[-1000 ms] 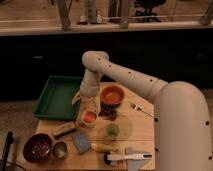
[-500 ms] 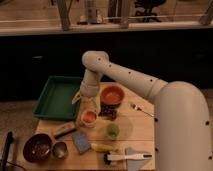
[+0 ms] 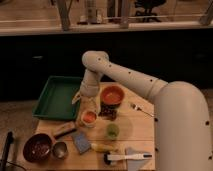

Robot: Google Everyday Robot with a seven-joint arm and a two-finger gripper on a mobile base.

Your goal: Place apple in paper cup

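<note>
Just above paper cup (image 3: 89,124) on worktop (image 3: 136,128), gripper (image 3: 87,105) hangs, position unchanged from second ago; open, not grasping. Apple (image 3: 89,117) sits inside cup. Placing seems done; only retreat left.

hand (image 3: 88,103) — directly above paper cup (image 3: 89,125) | apple (image 3: 89,117) — inside the cup | green cup (image 3: 112,131) near

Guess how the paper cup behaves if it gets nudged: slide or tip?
Probably light: the paper cup is small, so a nudge likely slides it across the table. The apple seen in its mouth may add weight and steady it. Tipping seems possible if the gripper, directly above it, catches the rim.
</note>
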